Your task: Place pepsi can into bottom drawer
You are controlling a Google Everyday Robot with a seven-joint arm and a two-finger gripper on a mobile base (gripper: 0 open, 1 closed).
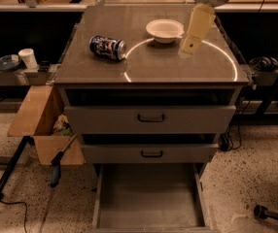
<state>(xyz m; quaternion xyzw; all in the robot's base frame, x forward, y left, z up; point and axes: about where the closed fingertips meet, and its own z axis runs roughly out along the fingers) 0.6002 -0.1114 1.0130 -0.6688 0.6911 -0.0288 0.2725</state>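
Observation:
The pepsi can [108, 47] lies on its side on the cabinet top [153, 67], left of centre. The bottom drawer [151, 198] is pulled out wide, its flat floor bare. My gripper [193, 33] hangs over the right part of the cabinet top, just right of a white bowl [165, 30] and well right of the can. It shows as one pale yellow finger pointing down and left. Nothing is in it that I can see.
The two upper drawers [150, 119] with dark handles are slightly ajar. An open cardboard box [41, 125] with a screwdriver stands at the cabinet's left. A low shelf on the left holds a cup [28, 58] and dishes. Cables and a stand foot lie on the floor.

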